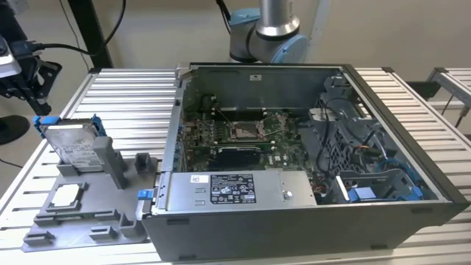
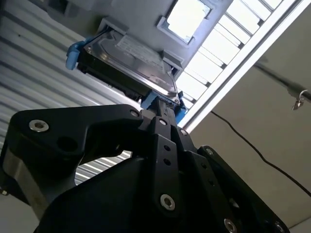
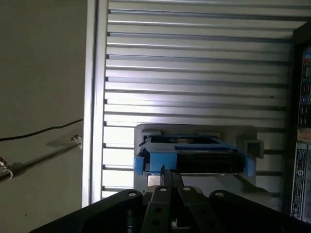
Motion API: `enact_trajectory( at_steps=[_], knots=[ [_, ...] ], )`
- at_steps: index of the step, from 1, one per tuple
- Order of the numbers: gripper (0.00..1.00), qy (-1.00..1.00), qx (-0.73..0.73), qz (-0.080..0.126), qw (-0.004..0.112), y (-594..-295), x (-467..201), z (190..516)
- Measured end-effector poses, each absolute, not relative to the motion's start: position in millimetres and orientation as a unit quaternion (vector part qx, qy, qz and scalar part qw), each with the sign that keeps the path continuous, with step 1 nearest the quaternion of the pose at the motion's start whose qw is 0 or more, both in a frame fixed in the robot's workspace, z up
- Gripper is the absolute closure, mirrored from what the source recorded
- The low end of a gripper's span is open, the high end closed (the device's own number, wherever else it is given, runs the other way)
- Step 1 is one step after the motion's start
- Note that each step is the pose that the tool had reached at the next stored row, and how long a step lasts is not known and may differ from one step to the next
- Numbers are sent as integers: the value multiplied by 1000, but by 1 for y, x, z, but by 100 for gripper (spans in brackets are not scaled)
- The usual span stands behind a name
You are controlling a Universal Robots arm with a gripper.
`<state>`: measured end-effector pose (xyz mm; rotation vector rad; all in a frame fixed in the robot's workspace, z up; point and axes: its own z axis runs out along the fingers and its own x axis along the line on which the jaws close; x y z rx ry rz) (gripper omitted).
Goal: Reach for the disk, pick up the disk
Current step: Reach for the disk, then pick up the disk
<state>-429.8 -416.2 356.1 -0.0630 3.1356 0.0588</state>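
Observation:
The disk [image 1: 70, 142] is a silver hard drive with a white label, clipped in a bright blue frame. It stands on edge in a slot of the grey fixture plate [image 1: 81, 221] at the exterior view's left. Both wrist views look along my gripper toward the disk [image 2: 131, 63] [image 3: 194, 158]. My gripper [image 2: 159, 110] [image 3: 170, 171] is shut, its black fingers pressed together and holding nothing. The tips point at the disk's blue frame, a short way off it.
An open computer case [image 1: 309, 149] with a long grey box [image 1: 235, 190] stands right of the fixture. A small square chip [image 1: 66, 194] lies on the fixture in front of the disk. The slatted metal table [image 1: 132, 99] ends near the disk, with a cable [image 3: 43, 131] on the floor beyond.

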Motion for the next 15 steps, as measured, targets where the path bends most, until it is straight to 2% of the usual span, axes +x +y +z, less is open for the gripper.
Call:
enact_trajectory(
  at_steps=[15],
  knots=[
    [100, 987, -157, 18, 0, -416, -430, 356]
  ],
)
